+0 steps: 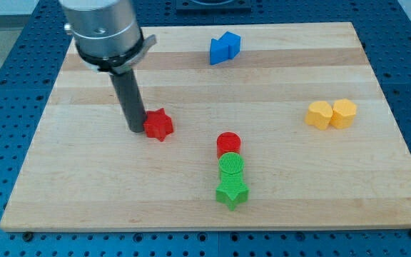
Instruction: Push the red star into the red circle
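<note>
Red star (158, 125): small ribbed plastic block, blunt points, left of board centre, well apart from red circle (228, 143) at its 4 o'clock. My tip (135, 130): end of plain dark rod, no jaws, holding nothing, touching star's edge at 9 o'clock. Red circle: ribbed disc, abutting green circle (232, 166) toward 6 o'clock, green star beyond it. Two blue blocks, angular, at 12 o'clock; two yellow blocks (331, 114), touching, at 3 o'clock. Board (84, 193): pale wood, smooth grain.
</note>
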Robot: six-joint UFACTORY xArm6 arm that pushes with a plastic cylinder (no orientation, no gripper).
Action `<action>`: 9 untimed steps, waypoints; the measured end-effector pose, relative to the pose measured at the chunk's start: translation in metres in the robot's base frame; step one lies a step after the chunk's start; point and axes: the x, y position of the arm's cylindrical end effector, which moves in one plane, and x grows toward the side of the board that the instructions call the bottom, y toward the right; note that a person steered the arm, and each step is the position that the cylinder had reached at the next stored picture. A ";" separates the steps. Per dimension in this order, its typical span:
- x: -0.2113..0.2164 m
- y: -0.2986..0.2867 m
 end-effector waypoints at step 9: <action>-0.002 0.113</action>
